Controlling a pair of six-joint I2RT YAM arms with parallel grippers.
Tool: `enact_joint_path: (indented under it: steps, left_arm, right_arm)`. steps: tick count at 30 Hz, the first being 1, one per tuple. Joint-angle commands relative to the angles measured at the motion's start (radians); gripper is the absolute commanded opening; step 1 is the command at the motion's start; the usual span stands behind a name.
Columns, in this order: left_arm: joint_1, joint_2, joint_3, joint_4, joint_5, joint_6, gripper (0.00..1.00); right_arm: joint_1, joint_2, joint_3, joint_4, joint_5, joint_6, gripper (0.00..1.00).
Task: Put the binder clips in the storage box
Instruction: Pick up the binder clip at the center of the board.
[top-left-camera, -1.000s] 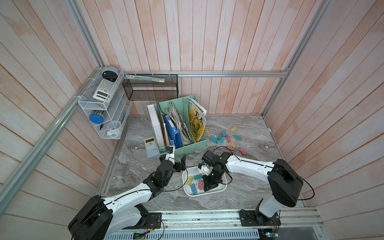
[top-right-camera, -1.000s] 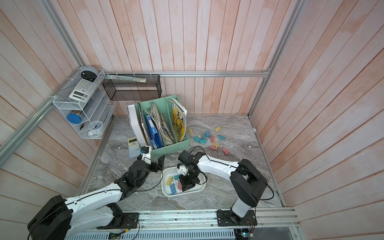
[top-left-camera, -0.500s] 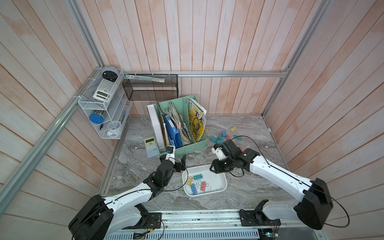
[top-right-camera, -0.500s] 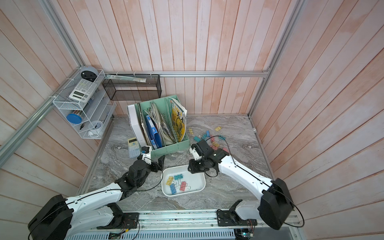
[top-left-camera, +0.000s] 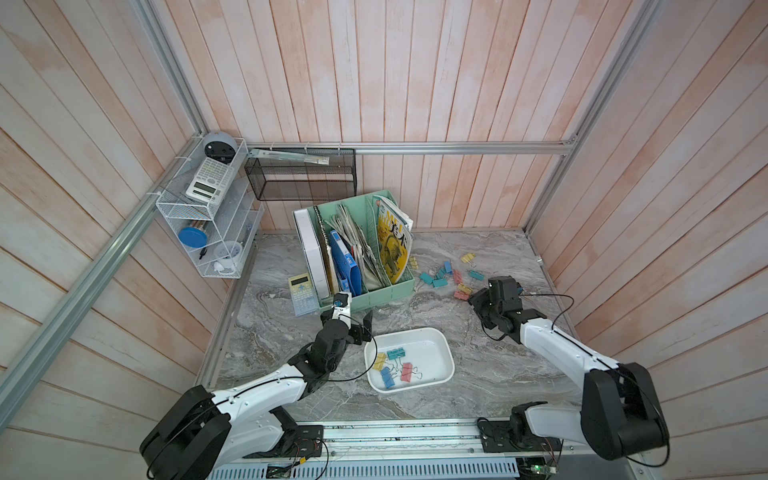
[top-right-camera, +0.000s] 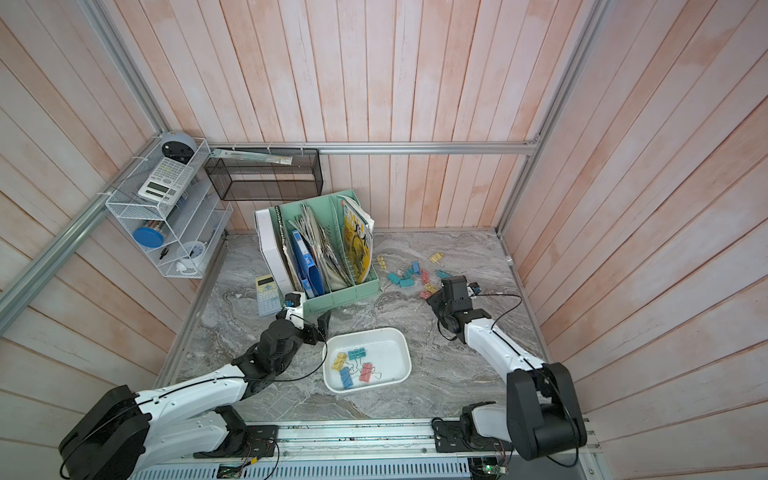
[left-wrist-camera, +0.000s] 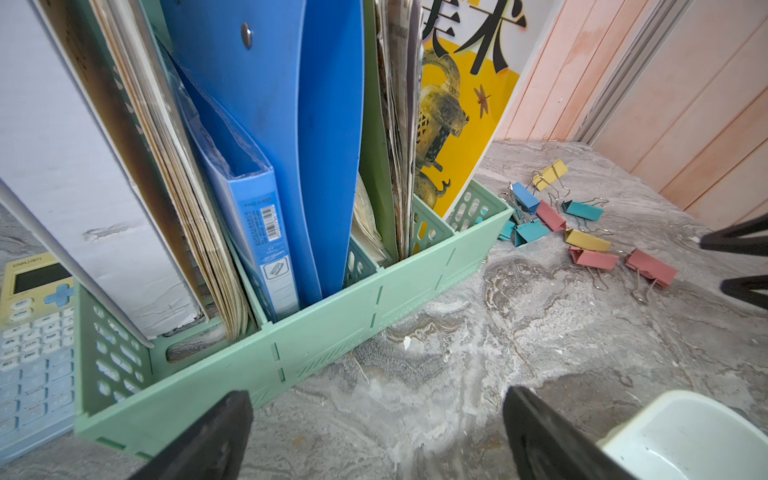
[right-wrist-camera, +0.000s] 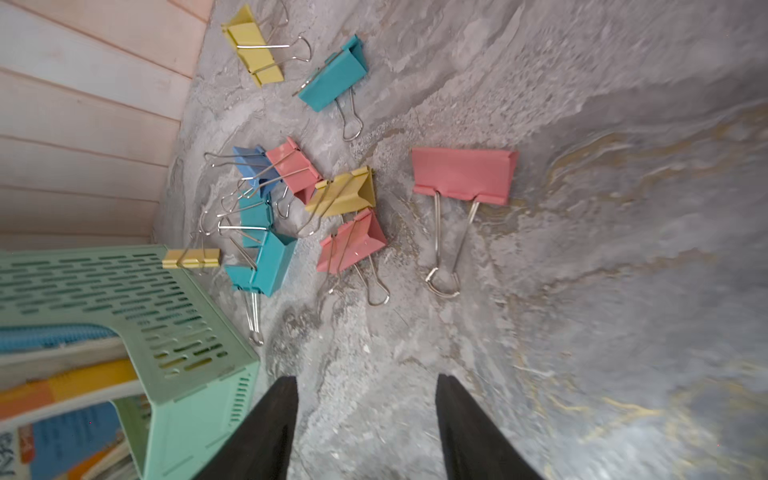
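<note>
Binder clips (top-left-camera: 438, 283) lie scattered on the surface right of centre in a top view; several sit in the storage box (top-left-camera: 440, 345). The right end effector (right-wrist-camera: 365, 382) is parted and empty; the left end effector (left-wrist-camera: 376, 397) is spread wide and empty.

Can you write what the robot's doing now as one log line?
left gripper: open, empty, beside storage box | right gripper: open, empty, facing loose binder clips | in box: few clips

The left arm (top-left-camera: 266, 390) extends forward from its base with the elbow bent and the forearm low. The left hand (top-left-camera: 348, 321) is held level, and its fingers (left-wrist-camera: 216, 436) are spread wide with nothing between them. The right arm (top-left-camera: 557, 349) stretches farther out, its wrist bent downward. The right hand (top-left-camera: 473, 298) tilts down, and its fingers (right-wrist-camera: 270, 415) are parted and empty.
</note>
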Motion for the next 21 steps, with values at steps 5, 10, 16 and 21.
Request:
enact_joint_path:
  steps: [5,10,16,21]
  left_arm:
    - [-0.012,0.0,0.028,0.012,0.0,0.01,1.0]
    - [-0.013,0.0,0.029,0.012,0.003,0.012,1.0]
    - [-0.016,0.008,0.03,0.016,0.013,0.009,1.0]
    - [-0.021,0.016,0.033,0.021,0.012,0.013,1.0]
  right_arm:
    - [-0.064,0.237,0.049,0.294,-0.185,0.057,0.6]
    - [-0.082,0.311,0.066,0.362,-0.254,0.073,0.56]
    - [-0.081,0.317,0.059,0.406,-0.32,0.097,0.53]
    - [-0.08,0.31,0.082,0.364,-0.284,0.097,0.56]
